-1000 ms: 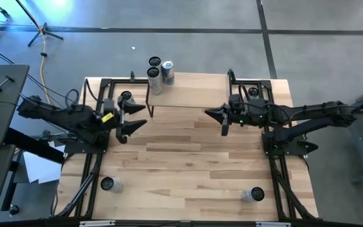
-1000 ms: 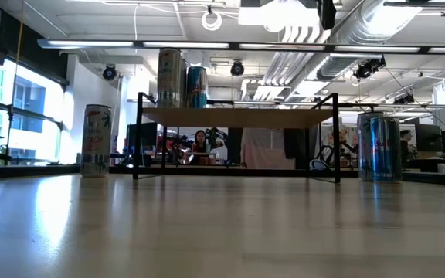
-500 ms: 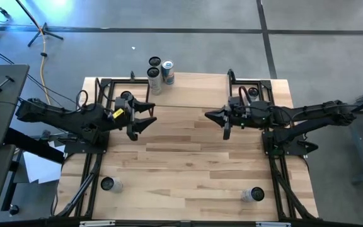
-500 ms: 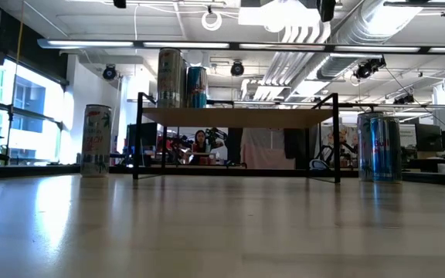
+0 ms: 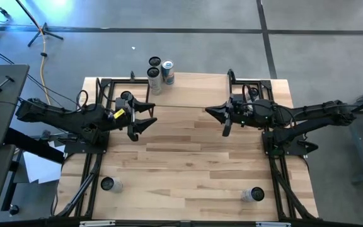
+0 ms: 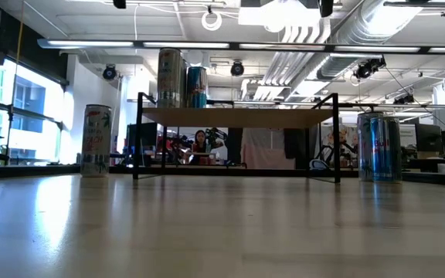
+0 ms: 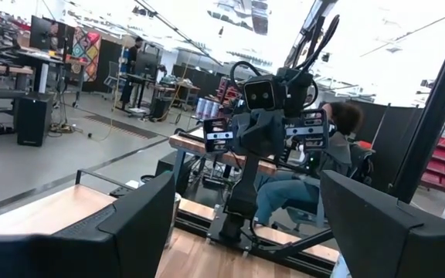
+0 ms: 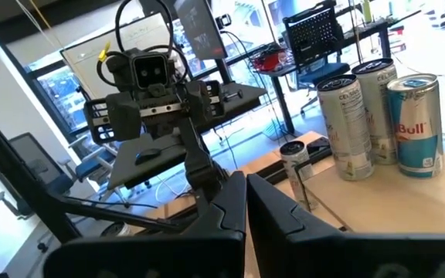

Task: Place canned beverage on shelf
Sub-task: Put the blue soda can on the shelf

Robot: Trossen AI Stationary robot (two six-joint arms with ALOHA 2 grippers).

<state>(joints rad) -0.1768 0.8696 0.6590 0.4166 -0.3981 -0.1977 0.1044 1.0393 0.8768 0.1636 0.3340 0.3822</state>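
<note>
Above the table, left end effector (image 5: 145, 116) wide, empty; right end effector (image 5: 215, 116) pinched closed.

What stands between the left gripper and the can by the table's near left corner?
Nothing visible does. In the high view, only bare tabletop lies between the open left gripper and that can, which stands upright and alone.
</note>
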